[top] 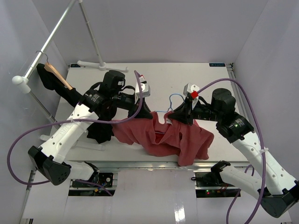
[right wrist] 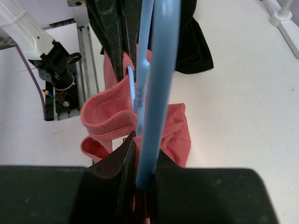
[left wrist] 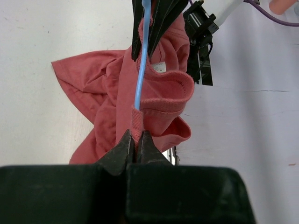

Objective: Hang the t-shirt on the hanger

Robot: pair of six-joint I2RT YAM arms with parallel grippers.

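Jaws-wise: pinched shut on both sides. Nips the ribbed collar of the t-shirt (left wrist: 107,84) with the left gripper (left wrist: 135,145); clamps the light-blue wire hanger (left wrist: 141,70) in the right gripper (right wrist: 140,161), red cloth pressed close against the wire there. Holds collar and hanger raised between the two arms, with most of the shirt hanging in folds below the grippers. Looks only partway done: wire running down to the neck opening, seemingly slipping just inside the collar, though hard to confirm from either wrist view. Hook clear of the cloth in the top view. Left to do, by this reading: draw the collar over both hanger shoulders, then let body and sleeves hang unbunched.
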